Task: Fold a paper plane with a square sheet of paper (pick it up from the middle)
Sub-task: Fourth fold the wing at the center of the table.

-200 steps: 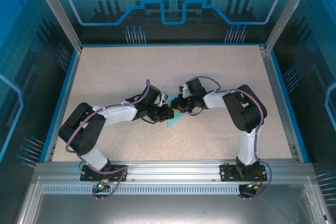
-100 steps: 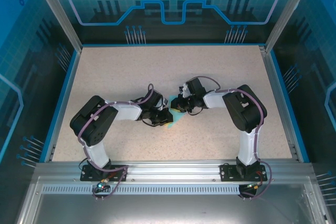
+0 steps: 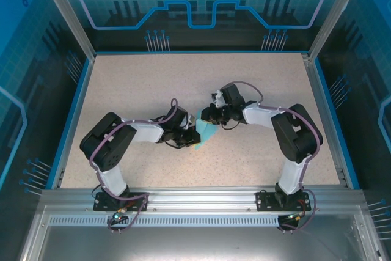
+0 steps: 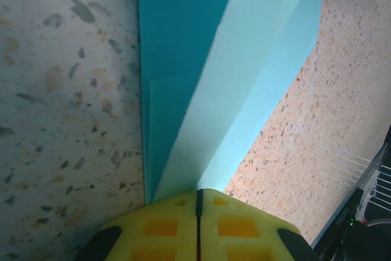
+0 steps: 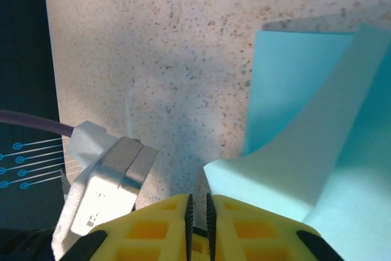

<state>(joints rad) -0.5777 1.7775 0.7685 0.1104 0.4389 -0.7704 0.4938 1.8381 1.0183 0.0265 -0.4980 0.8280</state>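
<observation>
The square sheet of paper (image 3: pixel 206 132), light cyan, lies mid-table folded into a layered, pointed wedge; no paper plane shape is in view. In the left wrist view its stacked layers (image 4: pixel 244 59) run straight into the seam of my left gripper (image 4: pixel 198 192), which is shut on the folded edge. From above, that left gripper (image 3: pixel 189 136) sits at the paper's left side. My right gripper (image 3: pixel 202 117) is at the paper's far edge. Its jaws (image 5: pixel 198 198) stand open to a narrow gap with nothing in it. A curled-up flap (image 5: pixel 305 151) leans on the right finger's outer side.
The speckled tabletop (image 3: pixel 140 84) has free room on all sides of the paper. A blue rim (image 3: pixel 76 108) and aluminium frame posts border the table. The left gripper's metal body (image 5: pixel 110 181) lies close beside the right gripper.
The left gripper has closed on the paper's folded edge. The right arm's elbow swung right and its gripper shifted slightly away, and a flap of the paper now stands raised.
</observation>
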